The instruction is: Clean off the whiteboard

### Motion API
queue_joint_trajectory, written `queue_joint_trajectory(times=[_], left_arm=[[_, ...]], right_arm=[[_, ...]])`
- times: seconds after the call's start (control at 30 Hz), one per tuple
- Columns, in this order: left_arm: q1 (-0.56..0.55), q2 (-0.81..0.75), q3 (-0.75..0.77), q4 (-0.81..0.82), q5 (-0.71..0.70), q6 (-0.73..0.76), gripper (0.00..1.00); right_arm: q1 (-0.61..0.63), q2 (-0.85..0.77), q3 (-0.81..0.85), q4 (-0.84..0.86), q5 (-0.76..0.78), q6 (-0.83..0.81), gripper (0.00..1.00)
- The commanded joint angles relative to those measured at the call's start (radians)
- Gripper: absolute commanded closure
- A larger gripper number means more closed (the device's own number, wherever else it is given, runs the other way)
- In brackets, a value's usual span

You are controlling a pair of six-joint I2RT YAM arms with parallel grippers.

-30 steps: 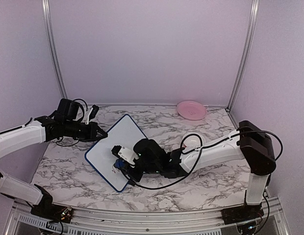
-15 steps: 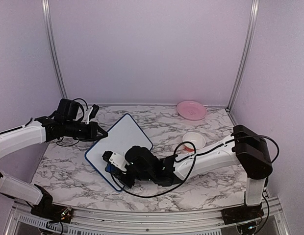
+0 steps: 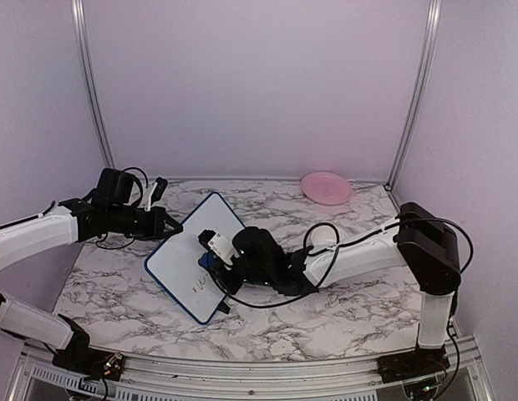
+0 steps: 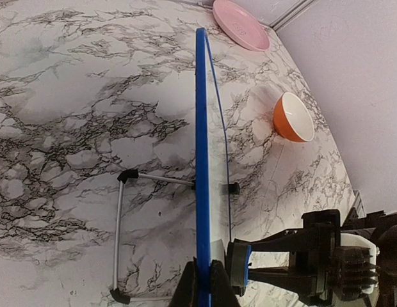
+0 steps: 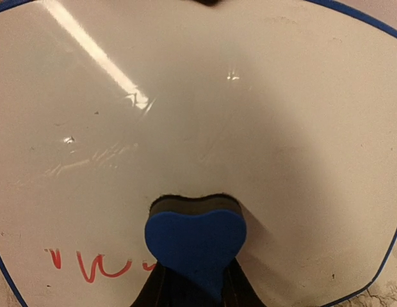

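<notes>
My left gripper (image 4: 203, 286) pinched the blue edge of the whiteboard (image 3: 188, 255), propped tilted on the table (image 3: 351, 313). It looked light, stiff and slick (take the frame, not the face). My right gripper (image 5: 195, 291) clamped the eraser (image 5: 194, 240) against it.

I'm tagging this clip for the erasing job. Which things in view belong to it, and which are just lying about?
Part of the job:
whiteboard, with red writing on it
blue eraser, held in the right claw
left claw, pinching the board's edge

Just lying about:
pink plate
orange bowl
</notes>
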Motion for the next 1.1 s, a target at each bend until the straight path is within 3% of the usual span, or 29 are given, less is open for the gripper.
queue_joint_trajectory(times=[0.0,0.2,0.4,0.87,1.07], left_arm=[[0.002,0.01,-0.019,-0.002,-0.016,0.022,1.0],[0.003,0.016,-0.014,0.001,-0.014,0.026,1.0],[0.003,0.021,-0.012,0.001,0.001,0.027,1.0],[0.011,0.033,-0.012,0.001,0.014,0.039,1.0],[0.012,0.036,-0.012,0.001,0.014,0.039,1.0]], right_arm=[[0.038,0.01,-0.024,0.063,-0.059,0.002,1.0],[0.133,0.026,-0.044,0.133,-0.133,-0.056,1.0],[0.131,0.047,-0.018,0.125,-0.115,-0.08,1.0],[-0.06,0.057,-0.03,0.17,-0.069,-0.055,1.0],[-0.082,0.074,-0.015,0.169,-0.086,-0.034,1.0]])
